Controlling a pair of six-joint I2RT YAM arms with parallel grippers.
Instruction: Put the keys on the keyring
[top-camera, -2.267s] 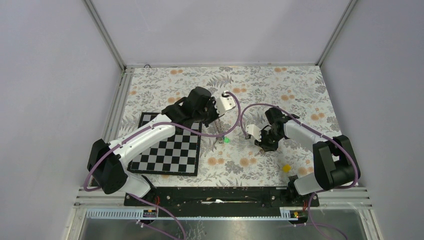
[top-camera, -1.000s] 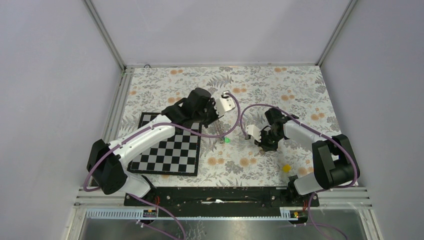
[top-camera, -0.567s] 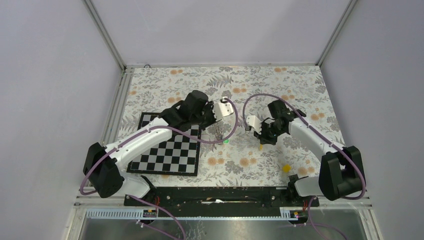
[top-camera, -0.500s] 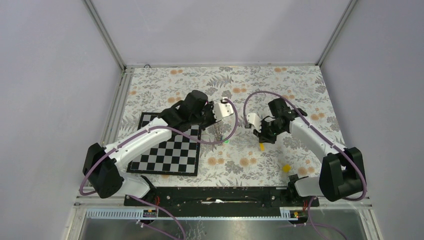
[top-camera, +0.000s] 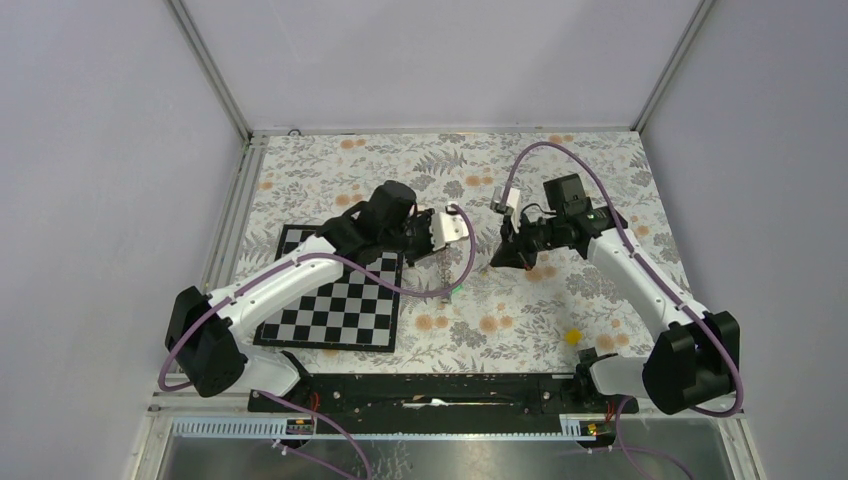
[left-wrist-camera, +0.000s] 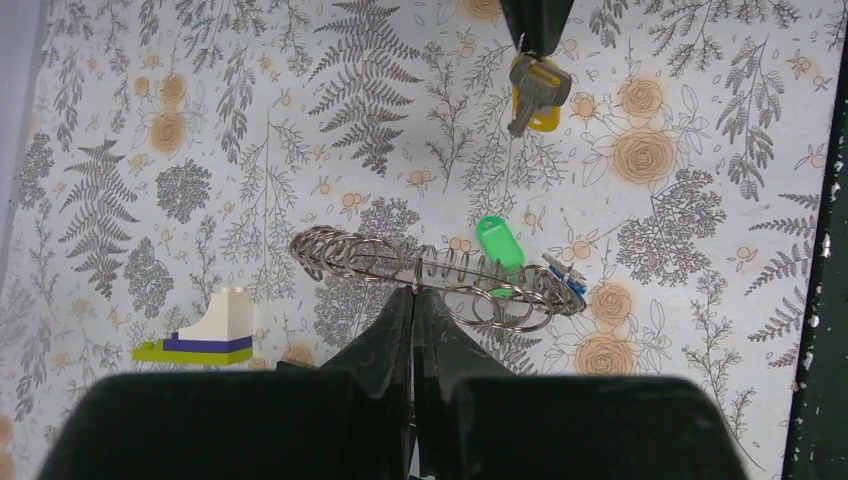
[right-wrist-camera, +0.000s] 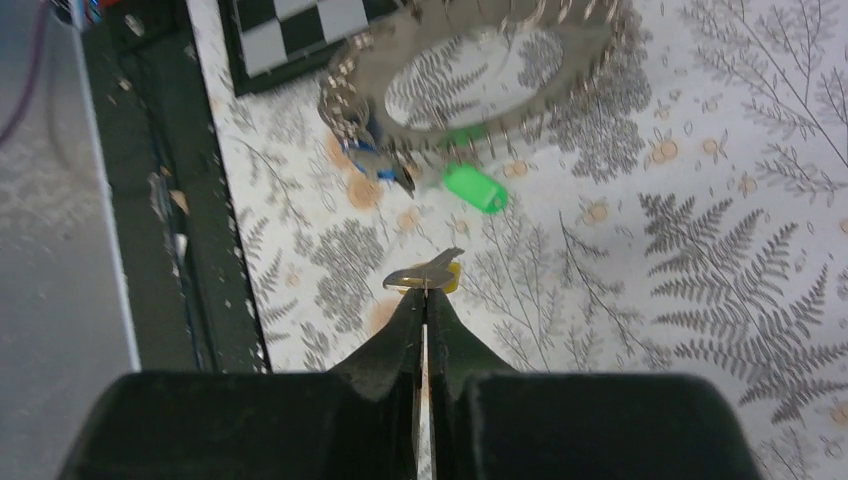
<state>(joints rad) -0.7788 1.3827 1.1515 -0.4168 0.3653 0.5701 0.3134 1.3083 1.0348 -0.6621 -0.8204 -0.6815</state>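
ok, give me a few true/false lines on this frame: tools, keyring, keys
1. The left tool is shut on the keyring. True.
2. The right tool is empty. False: it is shut on a yellow-headed key.
3. The green key tag lies on the chessboard. False: it is at the keyring, over the floral cloth, off the board.
4. The yellow-headed key is apart from the keyring, not threaded on it. True.
5. A small white, blue and lime block sits on the cloth. True.
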